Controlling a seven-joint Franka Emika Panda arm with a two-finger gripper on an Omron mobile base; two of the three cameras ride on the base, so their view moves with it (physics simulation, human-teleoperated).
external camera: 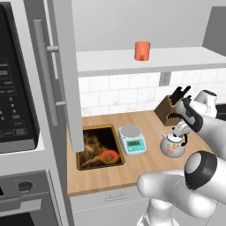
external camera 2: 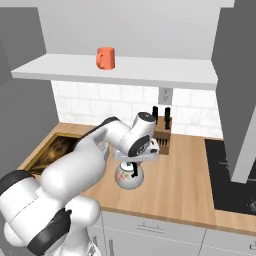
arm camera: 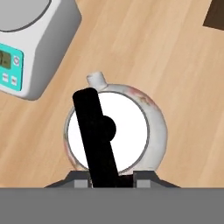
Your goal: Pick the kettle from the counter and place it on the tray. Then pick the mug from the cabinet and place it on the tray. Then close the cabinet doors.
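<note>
Gripper (arm camera: 111, 181) clenched on the kettle (arm camera: 151, 127) handle; thin arch may slip, swinging it into the scale (arm camera: 39, 39) at 10 o'clock.

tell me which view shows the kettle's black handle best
The hand view: the thin black arched handle of the small round white floral kettle runs straight across its lid, seen from above. In the left base view the handle is tiny; in the right base view the arm hides most of it.

White floral kettle (arm camera: 148, 131), orange mug (external camera: 142, 50)
</note>
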